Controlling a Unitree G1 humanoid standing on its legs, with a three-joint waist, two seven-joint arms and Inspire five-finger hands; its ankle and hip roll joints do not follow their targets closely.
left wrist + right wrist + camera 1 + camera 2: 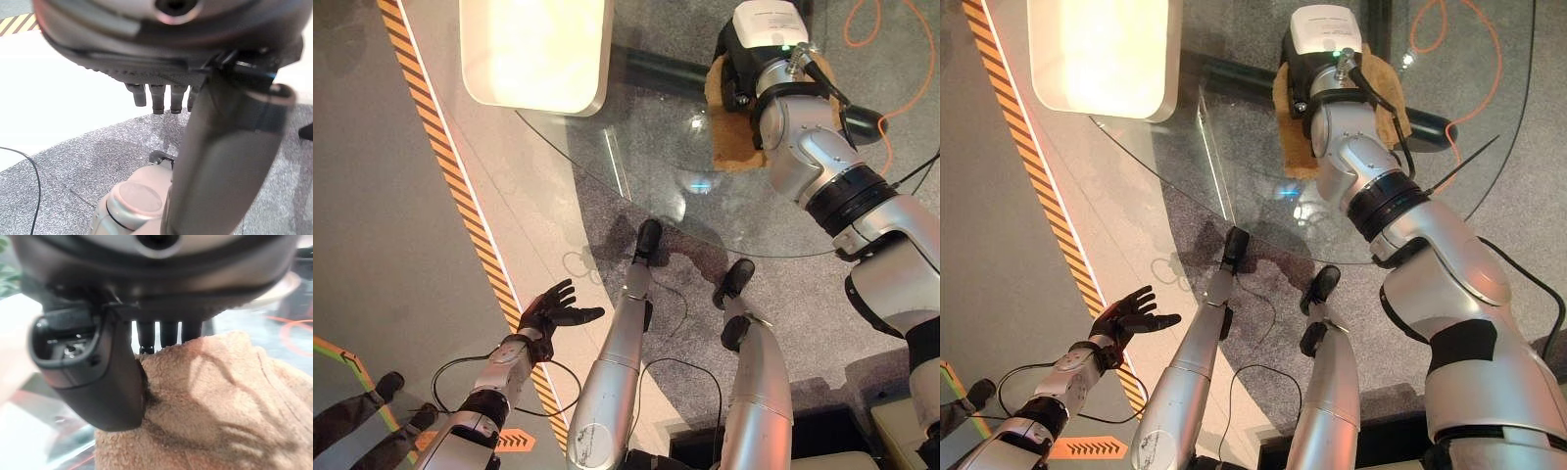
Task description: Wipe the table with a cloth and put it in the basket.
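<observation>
The right robot hand (736, 83), upper right of frame, presses flat fingers on the tan cloth (1285, 122) on the glass tabletop (636, 157). Wiping well likely needs steady downward pressure (left robot hand (551, 311) hangs open, lower left).

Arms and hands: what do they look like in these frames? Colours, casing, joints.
Both arms are silver-grey shells with black bands at the joints. The left hand is dark, with slim segmented fingers. The right hand is dark too, with a bulky black thumb housing; a white box-shaped module sits on that wrist.
</observation>
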